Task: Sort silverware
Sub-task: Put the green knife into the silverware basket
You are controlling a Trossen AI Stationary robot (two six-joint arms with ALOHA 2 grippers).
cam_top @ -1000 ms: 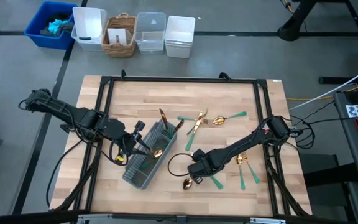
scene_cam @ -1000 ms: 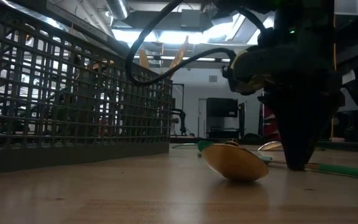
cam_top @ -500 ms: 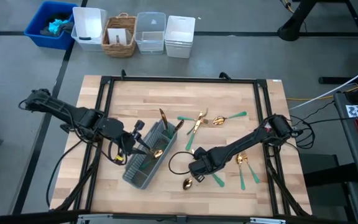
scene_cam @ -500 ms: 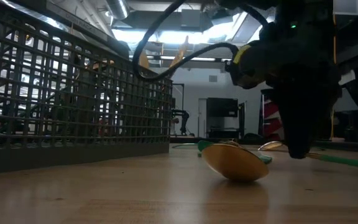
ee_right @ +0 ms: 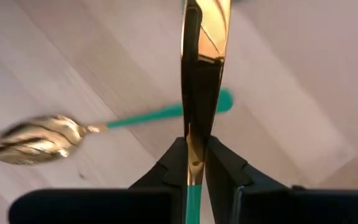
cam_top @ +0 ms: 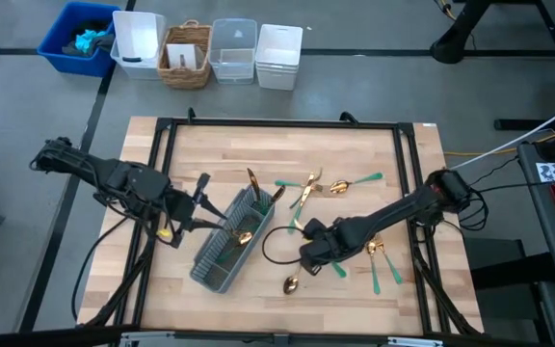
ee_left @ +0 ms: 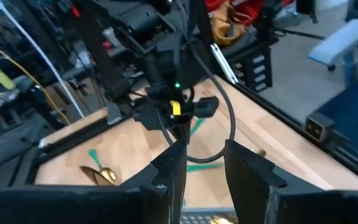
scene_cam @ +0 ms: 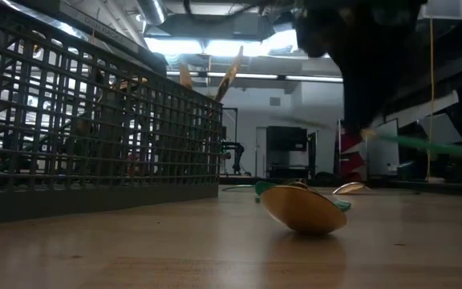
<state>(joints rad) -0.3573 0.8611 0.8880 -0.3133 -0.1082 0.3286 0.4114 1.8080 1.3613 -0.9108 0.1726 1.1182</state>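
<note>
My right gripper (cam_top: 318,253) hangs above the table's middle right, shut on one piece of silverware (ee_right: 199,93) with a gold head and a green handle (scene_cam: 423,144). Below it a gold spoon (cam_top: 292,283) lies on the wood, also visible in the low view (scene_cam: 303,209). More silverware lies farther back (cam_top: 306,188) and to the right (cam_top: 379,255). The grey mesh caddy (cam_top: 229,241) stands left of centre with several gold pieces upright in it. My left gripper (ee_left: 204,168) is open left of the caddy, with nothing between its fingers. My right gripper pinches the piece between its two fingers at the neck (ee_right: 194,165), where the gold head meets the green handle. The fingers come from above, slanting down, and lie across the piece. It is lifted clear of the table, with the handle sticking out sideways (scene_cam: 435,147).
A black frame (cam_top: 277,123) rims the wooden table. Beyond its far edge stand a blue bin (cam_top: 80,39), a wicker basket (cam_top: 186,58) and clear and white containers (cam_top: 258,53). A black cable (cam_top: 270,253) loops over the table by the right gripper.
My right gripper has risen, staying shut, and lifted the piece of silverware clear of the table; the spoon beneath has stayed where it was. My left gripper has risen.
</note>
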